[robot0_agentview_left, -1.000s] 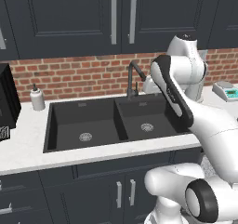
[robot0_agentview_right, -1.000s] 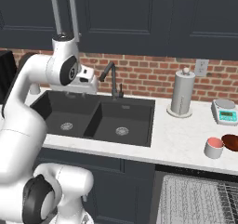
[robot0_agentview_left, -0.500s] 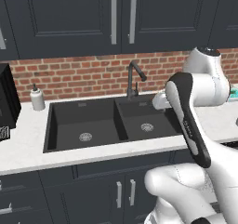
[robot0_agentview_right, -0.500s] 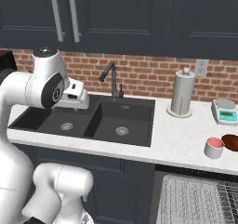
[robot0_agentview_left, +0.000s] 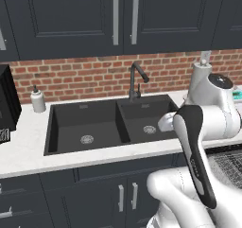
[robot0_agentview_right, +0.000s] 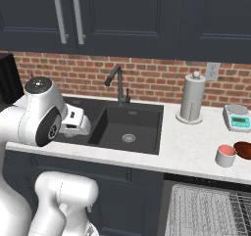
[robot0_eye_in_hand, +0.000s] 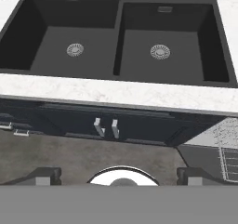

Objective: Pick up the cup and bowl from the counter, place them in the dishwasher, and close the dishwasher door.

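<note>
Hovering with fingers spread wide and empty in front of the black double sink (robot0_eye_in_hand: 121, 37), the two-finger gripper (robot0_eye_in_hand: 119, 174) must next swing toward three o'clock, where the small white pink-lined cup (robot0_agentview_right: 226, 155) and reddish-brown shallow bowl (robot0_agentview_right: 243, 149) wait on the white marbled counter (robot0_agentview_right: 186, 147).

The long white marbled stone counter (robot0_agentview_right: 186, 154) holds the black double sink (robot0_agentview_right: 128, 125) in its middle, with the dark curved faucet (robot0_agentview_right: 117, 83) behind it. To the sink's right stands the tall grey cylinder (robot0_agentview_right: 191, 99). Further right sits the small white cylindrical cup (robot0_agentview_right: 226, 155), with the shallow reddish-brown bowl (robot0_agentview_right: 243, 150) just beside it. The pale wire dishwasher rack (robot0_agentview_right: 208, 210) extends below the counter edge, beneath them.
</note>
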You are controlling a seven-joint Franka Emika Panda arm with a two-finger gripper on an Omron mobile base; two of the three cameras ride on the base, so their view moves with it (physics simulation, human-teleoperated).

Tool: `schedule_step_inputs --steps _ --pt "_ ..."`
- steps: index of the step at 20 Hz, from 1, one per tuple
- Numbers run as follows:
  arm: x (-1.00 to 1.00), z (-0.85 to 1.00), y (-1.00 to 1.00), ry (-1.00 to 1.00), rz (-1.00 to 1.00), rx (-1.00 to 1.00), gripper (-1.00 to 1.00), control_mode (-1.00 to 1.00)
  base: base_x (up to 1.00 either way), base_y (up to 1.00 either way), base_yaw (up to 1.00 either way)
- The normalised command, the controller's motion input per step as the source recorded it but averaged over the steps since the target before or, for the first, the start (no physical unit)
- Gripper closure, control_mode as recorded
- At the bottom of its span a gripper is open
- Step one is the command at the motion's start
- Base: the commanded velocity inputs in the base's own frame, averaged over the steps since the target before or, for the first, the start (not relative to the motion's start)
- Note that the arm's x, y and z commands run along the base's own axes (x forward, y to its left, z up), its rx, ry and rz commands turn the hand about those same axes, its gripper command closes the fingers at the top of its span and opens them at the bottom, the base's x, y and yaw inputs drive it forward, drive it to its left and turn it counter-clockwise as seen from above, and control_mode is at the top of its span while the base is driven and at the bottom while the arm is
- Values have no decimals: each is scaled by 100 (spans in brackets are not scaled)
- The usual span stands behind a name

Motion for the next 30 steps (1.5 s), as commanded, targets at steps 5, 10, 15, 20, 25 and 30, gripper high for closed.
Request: schedule_step_inputs --steps 5,10,15,20,25,30 --pt "0 0 0 0 0 0 -100 100 7 -2 -22" --pt "0 0 0 0 0 0 -100 100 15 -2 -72" --pt "0 0 0 0 0 0 -100 100 0 14 -93" --pt "0 0 0 0 0 0 -100 100 14 61 -79" --pt "0 0 0 0 0 0 -100 100 36 65 -54" --pt "0 0 0 0 0 0 -100 100 25 27 -13"
